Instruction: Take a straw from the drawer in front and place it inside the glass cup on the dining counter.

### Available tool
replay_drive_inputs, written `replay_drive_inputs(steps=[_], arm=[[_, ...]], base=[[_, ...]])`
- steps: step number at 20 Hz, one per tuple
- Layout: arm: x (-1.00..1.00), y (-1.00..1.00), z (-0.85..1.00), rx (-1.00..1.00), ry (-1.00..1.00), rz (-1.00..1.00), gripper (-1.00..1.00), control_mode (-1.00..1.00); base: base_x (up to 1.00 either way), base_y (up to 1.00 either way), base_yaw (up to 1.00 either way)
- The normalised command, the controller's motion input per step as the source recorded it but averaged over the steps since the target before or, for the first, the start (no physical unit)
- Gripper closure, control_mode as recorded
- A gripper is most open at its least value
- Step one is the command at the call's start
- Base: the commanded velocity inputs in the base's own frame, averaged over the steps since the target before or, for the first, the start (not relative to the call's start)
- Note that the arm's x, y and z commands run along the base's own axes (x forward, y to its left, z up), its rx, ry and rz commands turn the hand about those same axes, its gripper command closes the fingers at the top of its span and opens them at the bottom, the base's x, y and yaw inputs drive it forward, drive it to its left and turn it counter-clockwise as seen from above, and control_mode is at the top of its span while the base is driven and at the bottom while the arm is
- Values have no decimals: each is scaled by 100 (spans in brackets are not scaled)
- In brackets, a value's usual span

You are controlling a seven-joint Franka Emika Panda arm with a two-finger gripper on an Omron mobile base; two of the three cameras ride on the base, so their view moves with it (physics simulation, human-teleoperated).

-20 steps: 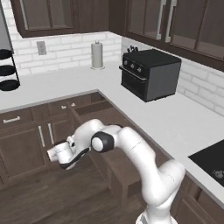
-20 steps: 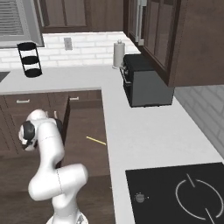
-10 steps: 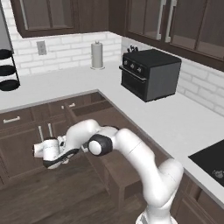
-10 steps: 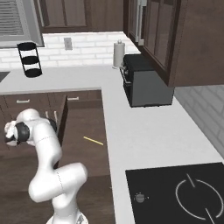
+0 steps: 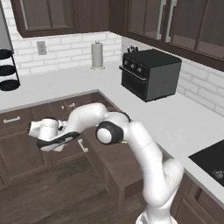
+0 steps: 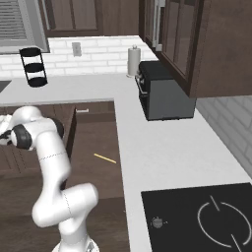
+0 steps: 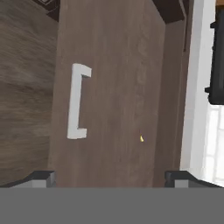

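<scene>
so: drawer (image 6: 93, 147) pulled open, straw (image 6: 105, 158) flat on its floor, untouched. my gripper (image 7: 109, 177) spread wide, holding nothing, off handle (image 7: 76, 101). left: grasp straw, carry to cup on dining counter.

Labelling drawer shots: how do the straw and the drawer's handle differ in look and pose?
Colour: the straw is pale yellow, the handle silver-white.
Shape: the straw is a thin plain stick, the handle a thicker bar with two short bent ends.
Place: the straw lies loose and slantwise on the floor of the open drawer, the handle is fixed on the drawer's front.
Shared: both are elongated, and the open gripper touches neither.
</scene>
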Motion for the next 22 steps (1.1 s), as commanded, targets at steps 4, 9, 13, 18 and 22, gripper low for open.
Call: replay_drive_inputs(steps=[4,9,13,18,22], arm=[[0,-86,99,18,0,-5,-100,-100],[25,-100,56,26,16,-7,-100,-100],[29,-82,5,24,25,-4,-100,-100],[18,-44,-35,11,23,0,-100,-100],[10,-14,-75,0,22,0,-100,-100]], base=[[0,0,0],[0,0,0],[0,0,0],[0,0,0],[0,0,0]])
